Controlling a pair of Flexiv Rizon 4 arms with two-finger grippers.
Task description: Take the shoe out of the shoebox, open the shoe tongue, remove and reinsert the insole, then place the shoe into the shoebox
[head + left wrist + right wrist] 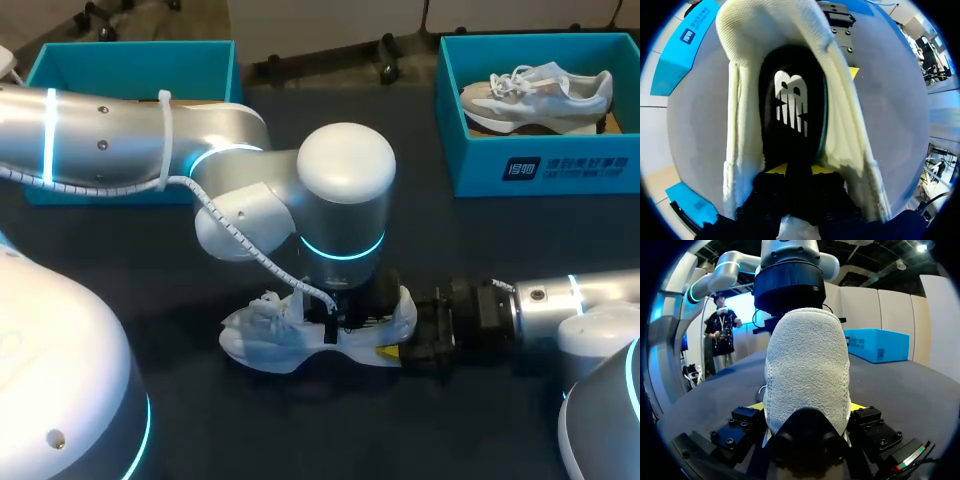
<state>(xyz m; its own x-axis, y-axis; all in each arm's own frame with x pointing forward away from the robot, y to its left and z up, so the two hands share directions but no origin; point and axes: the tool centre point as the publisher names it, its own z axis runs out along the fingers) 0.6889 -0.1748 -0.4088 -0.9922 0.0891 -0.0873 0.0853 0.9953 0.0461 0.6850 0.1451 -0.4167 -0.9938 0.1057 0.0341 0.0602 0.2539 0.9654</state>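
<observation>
The right pincer [807, 407] clamps the heel of the white knit shoe [807, 365] on the dark table [500, 240], likely steadying it for the left pincer [792, 169], which is dipped inside over the black logo-printed insole [790, 110], though I cannot tell whether its tips are closed.

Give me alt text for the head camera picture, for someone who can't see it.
A white shoe sits on a dark table, the left arm bent straight down over its opening while the right arm's jaws clamp its heel. Behind stand two blue shoeboxes: the left box is partly hidden, the right box holds a second shoe.
</observation>
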